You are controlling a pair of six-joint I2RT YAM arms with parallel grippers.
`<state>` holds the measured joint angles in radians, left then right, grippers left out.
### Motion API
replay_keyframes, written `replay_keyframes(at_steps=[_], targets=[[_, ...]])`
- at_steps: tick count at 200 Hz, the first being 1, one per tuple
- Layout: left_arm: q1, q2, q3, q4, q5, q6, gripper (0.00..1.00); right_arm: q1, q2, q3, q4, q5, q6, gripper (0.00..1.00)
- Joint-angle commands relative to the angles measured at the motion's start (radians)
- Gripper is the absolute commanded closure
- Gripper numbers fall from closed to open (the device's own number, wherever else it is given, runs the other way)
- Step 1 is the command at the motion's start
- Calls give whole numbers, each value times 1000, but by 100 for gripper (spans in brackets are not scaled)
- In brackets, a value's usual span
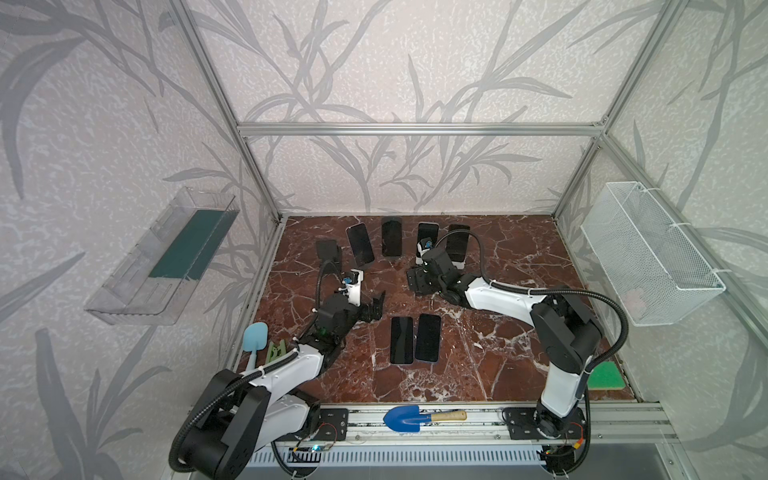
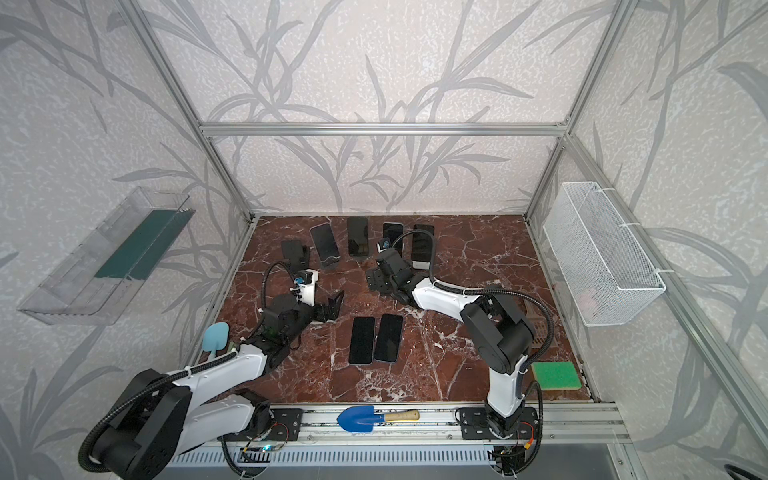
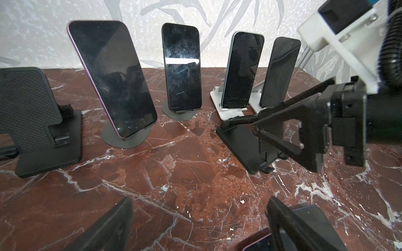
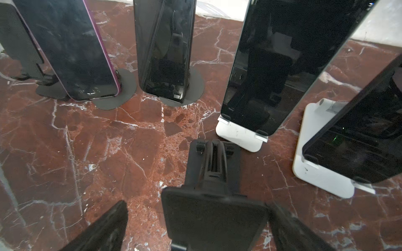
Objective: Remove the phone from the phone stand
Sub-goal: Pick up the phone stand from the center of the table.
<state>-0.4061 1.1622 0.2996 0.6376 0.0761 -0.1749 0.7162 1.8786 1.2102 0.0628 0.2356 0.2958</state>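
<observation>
Right gripper [image 4: 199, 205] fingers [image 4: 104, 228] crowd the near edge of the right wrist view. They are spread apart with nothing clamped, and the back plate of an empty black stand [image 4: 208, 173] sits between them.

Then by size. On the marble table [image 1: 498, 257] we count four phones propped along the back, and two flat phones [image 1: 402, 340] mid-table, off any stand. Left gripper [image 1: 376, 307] is also spread and empty, near the flat pair.

The dark phone [image 4: 272, 65] dead ahead is our likely target. It lies straight beyond the right gripper, toward the back wall, just past the empty stand. Its long axis runs upright, with the top leaning back to the wall. Its white stand [image 4: 239, 137] catches the lower edge on two small lips.

We judge the right arm nearer. The left arm sits closer to the purple-edged phone [image 1: 360, 244]. The way out looks to be up and forward along that axis.
</observation>
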Motion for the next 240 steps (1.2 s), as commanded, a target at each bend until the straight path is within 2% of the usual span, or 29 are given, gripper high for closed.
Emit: replay_keyframes(at_steps=[1, 18, 72, 130, 199, 215, 240], targets=[[-4, 1, 27, 20, -4, 18, 4, 5, 35, 43, -40, 39, 18, 1], [-5, 1, 29, 18, -6, 17, 4, 4, 55, 49, -35, 47, 19, 0], [-5, 12, 30, 29, 3, 14, 4, 5, 66, 31, 13, 43, 17, 21], [-5, 19, 41, 28, 12, 18, 4, 5, 29, -11, 42, 25, 19, 34], [-5, 27, 52, 35, 14, 19, 4, 8, -89, -59, 13, -16, -3, 40], [-5, 22, 52, 33, 14, 18, 4, 9, -145, -83, 12, -46, -21, 40], [-5, 6, 52, 28, 17, 15, 4, 9, -265, -136, -2, -18, -27, 40]])
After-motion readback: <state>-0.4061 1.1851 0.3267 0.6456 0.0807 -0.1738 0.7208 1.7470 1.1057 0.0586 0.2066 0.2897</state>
